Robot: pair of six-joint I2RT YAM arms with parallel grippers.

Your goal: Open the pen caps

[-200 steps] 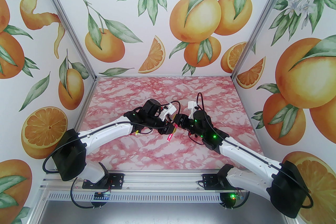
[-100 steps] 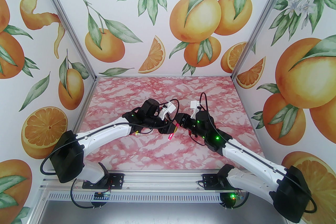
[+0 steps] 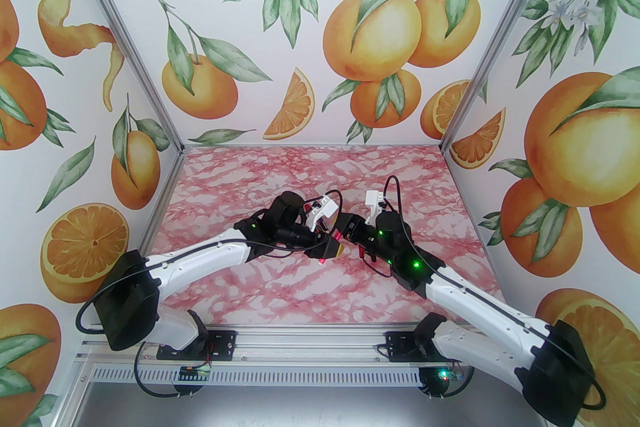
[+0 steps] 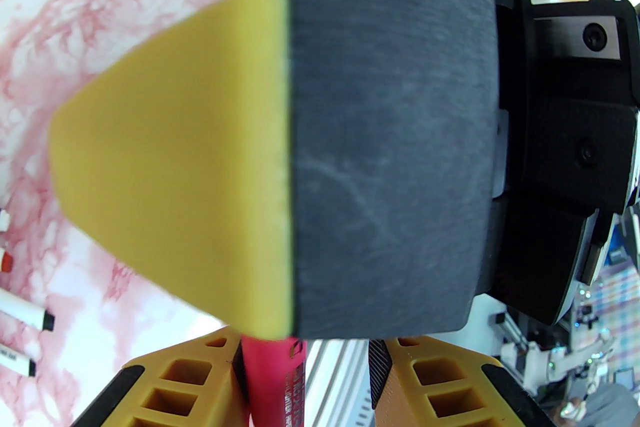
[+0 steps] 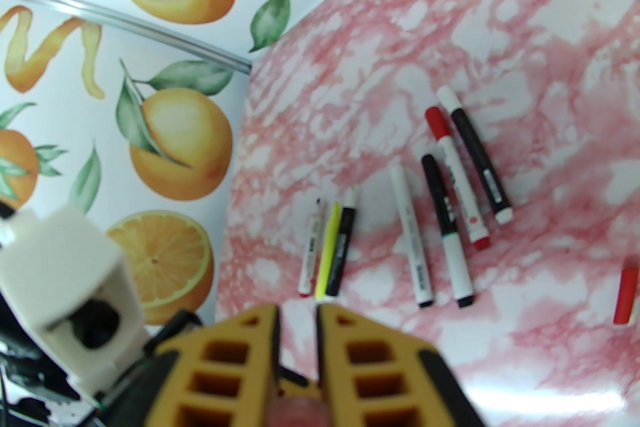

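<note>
Pink highlighter (image 4: 272, 380): in the air over the middle of the pink-marbled tabletop (image 3: 300, 295), slanting between the 2 claws.
Right claw (image 5: 298, 315): clamped shut. A blurred pink piece sits deep between its fingers, judged to be the highlighter's upper end, where its cap would be. Whether that cap is seated or already loosened is hidden.
Left claw (image 4: 310, 365): jaws parted wider than the barrel. The barrel touches 1 pad and a clear gap shows beside the other, so there is no firm grip.
Pen caps (image 5: 437, 122): several sit on markers in a loose row of 7 markers (image 5: 411, 235) lying side by side on the tabletop, the red one among them.
Loose red cap (image 5: 625, 295): lies flat on the tabletop, well apart from that row.
Step in hand: judged to be pulling the highlighter's cap, with the left claw between holds on the barrel.
Risk, slack barrel: if the right claw pulls while the left is parted, the whole highlighter follows and the cap stays on.
Risk, drop: if the right claw eases off before the left closes, the highlighter falls and may roll into the row.
Risk, crowding: the 2 claws meet almost tip to tip, so a skewed closing could knock fingers together or pinch across the cap's seam and lock it.
Next move calls for: a square left grip on the barrel below the cap.
</note>
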